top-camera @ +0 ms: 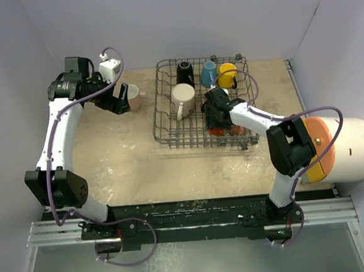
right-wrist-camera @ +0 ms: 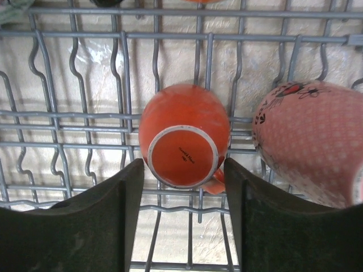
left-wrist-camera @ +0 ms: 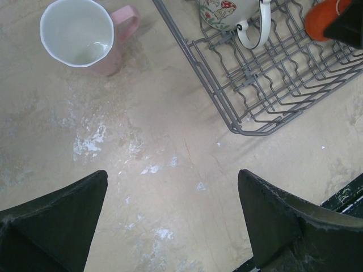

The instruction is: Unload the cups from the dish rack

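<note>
Top external view: nearest, on the right, a big white cylinder [top-camera: 360, 150] lies at the edge of the table [top-camera: 133, 159]. Past it, the right arm reaches down into the rack [top-camera: 162, 122], which holds several cups. One more, a pink cup [top-camera: 135, 97], stands upright on the table, left of the rack. The left gripper [top-camera: 117, 102] hovers just beside it, fingers spread wide and empty.

Right wrist view: the right gripper [right-wrist-camera: 182, 170] has its fingers partly open at both sides of an orange cup [right-wrist-camera: 184, 127]. This cup lies bottom-up on the wires at the near side of the rack. A dotted cup [right-wrist-camera: 309, 147] sits just beside it, beyond the right-hand finger.

Risks from here: the hold will be on a rounded, glazed wall, so the orange cup could slip or twist as it lifts. Its handle, low beside one finger, may snag a wire. That finger may also knock the dotted cup.
</note>
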You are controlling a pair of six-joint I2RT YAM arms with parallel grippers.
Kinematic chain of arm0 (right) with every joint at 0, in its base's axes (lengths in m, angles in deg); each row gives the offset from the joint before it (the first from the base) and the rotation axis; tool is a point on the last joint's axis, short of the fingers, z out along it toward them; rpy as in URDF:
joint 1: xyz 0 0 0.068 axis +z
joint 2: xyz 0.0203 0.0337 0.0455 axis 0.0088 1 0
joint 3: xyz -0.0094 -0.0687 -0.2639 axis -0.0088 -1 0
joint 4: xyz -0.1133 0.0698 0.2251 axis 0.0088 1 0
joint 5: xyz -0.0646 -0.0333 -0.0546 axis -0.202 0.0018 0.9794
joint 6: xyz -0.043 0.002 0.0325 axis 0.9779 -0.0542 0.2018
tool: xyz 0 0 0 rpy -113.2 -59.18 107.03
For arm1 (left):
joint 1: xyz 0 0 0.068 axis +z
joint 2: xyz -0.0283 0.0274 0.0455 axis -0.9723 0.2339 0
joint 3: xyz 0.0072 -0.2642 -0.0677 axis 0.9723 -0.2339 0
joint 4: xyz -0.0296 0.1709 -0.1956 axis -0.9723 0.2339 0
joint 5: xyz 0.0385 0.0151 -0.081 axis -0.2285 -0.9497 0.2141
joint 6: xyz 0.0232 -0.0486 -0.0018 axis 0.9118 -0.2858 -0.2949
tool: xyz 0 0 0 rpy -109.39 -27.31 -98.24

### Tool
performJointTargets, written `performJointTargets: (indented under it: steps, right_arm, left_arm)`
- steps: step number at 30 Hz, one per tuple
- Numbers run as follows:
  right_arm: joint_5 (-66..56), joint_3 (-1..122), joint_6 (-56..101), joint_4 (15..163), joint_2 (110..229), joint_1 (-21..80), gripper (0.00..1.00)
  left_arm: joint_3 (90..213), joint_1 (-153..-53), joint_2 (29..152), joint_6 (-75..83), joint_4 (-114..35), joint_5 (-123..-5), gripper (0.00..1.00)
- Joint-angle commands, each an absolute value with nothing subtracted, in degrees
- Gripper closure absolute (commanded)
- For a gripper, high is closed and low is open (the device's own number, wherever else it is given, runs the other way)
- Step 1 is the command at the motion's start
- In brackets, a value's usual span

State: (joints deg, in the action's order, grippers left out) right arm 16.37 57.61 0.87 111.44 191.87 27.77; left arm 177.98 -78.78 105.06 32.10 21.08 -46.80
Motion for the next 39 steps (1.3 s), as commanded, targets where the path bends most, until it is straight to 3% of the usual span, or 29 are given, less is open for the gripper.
performJointTargets:
  steps: [1,6,11,17,21,30,39]
  right_arm:
    - [14.4,55.5,1.6,111.0,190.3,28.0,0.37]
    - [14.7,54.4,1.6,112.2,190.1,28.1,0.39]
    - [14.7,54.0,1.4,111.7,189.8,28.0,0.51]
    - [15.4,55.7,2.2,112.0,189.4,28.2,0.72]
    - [16.0,57.5,2.3,113.2,188.6,28.3,1.0]
    - [14.0,62.9,1.7,116.2,184.1,29.9,1.0]
    - [-4.2,67.1,-5.8,112.6,175.5,35.8,1.0]
  left_arm:
    - [178.1,-78.4,102.9,29.8,19.8,-44.5,0.01]
    - [178.5,-78.4,102.5,29.0,19.8,-44.1,0.01]
    - [178.8,-78.4,102.1,28.7,19.9,-44.0,0.01]
    - [178.6,-78.5,101.7,29.8,20.4,-44.2,0.01]
    - [175.2,-78.5,100.3,32.8,19.1,-40.9,0.01]
    - [162.1,-78.5,95.9,48.8,17.0,-34.0,0.01]
    - [152.5,-78.5,85.4,61.4,12.5,-19.1,0.01]
